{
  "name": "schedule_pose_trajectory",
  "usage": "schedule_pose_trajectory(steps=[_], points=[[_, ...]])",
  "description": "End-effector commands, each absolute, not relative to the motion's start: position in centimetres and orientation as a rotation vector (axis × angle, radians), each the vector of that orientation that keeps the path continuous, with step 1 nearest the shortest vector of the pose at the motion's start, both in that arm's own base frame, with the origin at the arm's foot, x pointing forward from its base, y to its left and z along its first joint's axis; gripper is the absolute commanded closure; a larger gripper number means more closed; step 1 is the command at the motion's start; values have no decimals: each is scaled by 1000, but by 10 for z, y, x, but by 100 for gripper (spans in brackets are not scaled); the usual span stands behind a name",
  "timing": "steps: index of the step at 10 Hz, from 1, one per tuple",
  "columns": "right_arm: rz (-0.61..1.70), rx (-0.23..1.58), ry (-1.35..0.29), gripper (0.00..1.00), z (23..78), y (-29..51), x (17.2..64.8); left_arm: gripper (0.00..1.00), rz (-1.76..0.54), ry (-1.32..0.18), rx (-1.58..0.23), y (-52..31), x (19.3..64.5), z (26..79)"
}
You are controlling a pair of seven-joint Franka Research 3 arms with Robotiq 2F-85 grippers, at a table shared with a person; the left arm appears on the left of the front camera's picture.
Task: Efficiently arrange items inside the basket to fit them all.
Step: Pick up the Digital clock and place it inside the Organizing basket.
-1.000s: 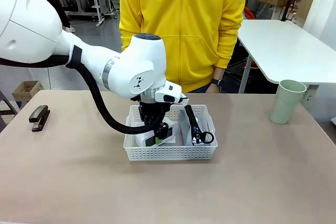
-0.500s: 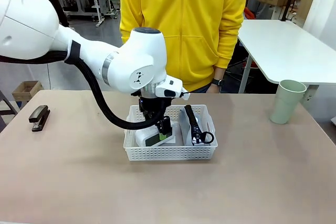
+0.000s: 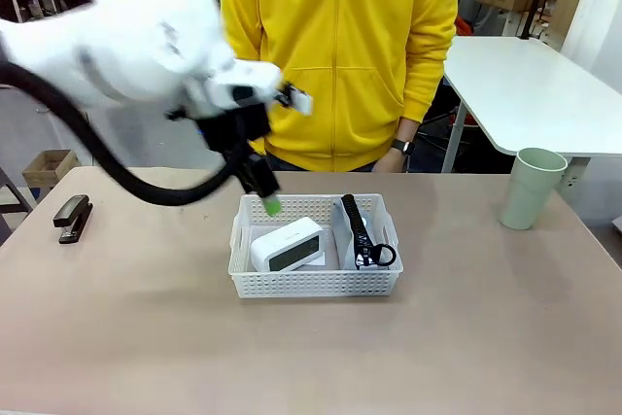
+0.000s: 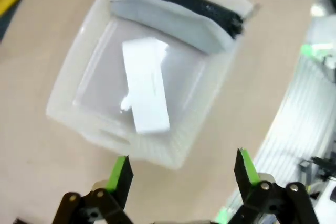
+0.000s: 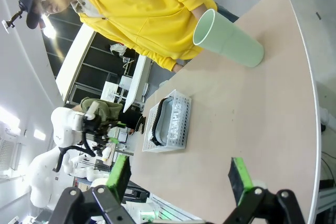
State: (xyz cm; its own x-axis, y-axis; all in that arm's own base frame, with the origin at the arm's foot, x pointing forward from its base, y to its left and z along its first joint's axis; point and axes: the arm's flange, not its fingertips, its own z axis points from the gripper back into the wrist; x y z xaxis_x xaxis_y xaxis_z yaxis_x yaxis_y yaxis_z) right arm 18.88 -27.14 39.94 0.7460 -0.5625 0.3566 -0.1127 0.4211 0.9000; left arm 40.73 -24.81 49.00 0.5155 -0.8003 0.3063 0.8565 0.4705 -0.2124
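The left claw [image 4: 181, 167] hangs above the basket [image 3: 316, 284] with its green-padded fingers spread wide and nothing between them. The arm is smeared in the front view, so I cannot judge how high it is. In the left wrist view, the white boxy device [image 3: 288, 245] lies directly beyond the fingertips on the basket floor, free of the claw. Farther beyond it, the grey pouch [image 3: 355, 230] stands on its edge against the basket's wall, with its black zipper and loop strap uppermost.

The right claw [image 5: 178, 174] is also spread and empty. It looks along the worktop [image 3: 466, 337] at the pale green cup [image 3: 532, 188], which stands upright ahead of it. The cup is well apart from the basket and from the left claw.

Two of the four items are in, so placing the device looks finished and the cup and the black stapler are what remain.

The next move probably belongs to the right claw, since the cup is on its side. It would need to close across the cup's wall, carry it over the basket rim and set it down in whatever floor is left. That space looks tight, because the device sits at an angle and takes up much of the floor on its side of the pouch. The cup may only fit if the device is first nudged square against a wall, or if the cup goes into a free corner.
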Motion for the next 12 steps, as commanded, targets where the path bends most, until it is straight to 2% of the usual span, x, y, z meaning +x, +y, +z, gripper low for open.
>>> schedule_pose_trajectory(steps=[1,2,3,6,8,9,10,11,12], points=[[-295,1125,-743,0,401,-270,191,0,-874,-184,-506,-145,395,513],[-295,1125,-743,0,401,-270,191,0,-694,-241,-626,-81,396,521],[-295,1125,-743,0,401,-270,191,0,-658,-256,-812,-23,392,523],[-295,1125,-743,0,401,-270,191,0,-324,-350,-1169,126,380,487],[-295,1125,-743,0,401,-270,191,0,-307,-435,-1339,168,363,457],[-295,1125,-743,0,401,-270,191,0,-263,-428,-1351,173,361,444],[-295,1125,-743,0,401,-270,191,0,-240,-305,-1390,166,363,434],[-295,1125,-743,0,401,-270,191,0,-238,-411,-1311,184,350,447],[-295,1125,-743,0,401,-270,191,0,-238,-411,-1311,184,350,447]])
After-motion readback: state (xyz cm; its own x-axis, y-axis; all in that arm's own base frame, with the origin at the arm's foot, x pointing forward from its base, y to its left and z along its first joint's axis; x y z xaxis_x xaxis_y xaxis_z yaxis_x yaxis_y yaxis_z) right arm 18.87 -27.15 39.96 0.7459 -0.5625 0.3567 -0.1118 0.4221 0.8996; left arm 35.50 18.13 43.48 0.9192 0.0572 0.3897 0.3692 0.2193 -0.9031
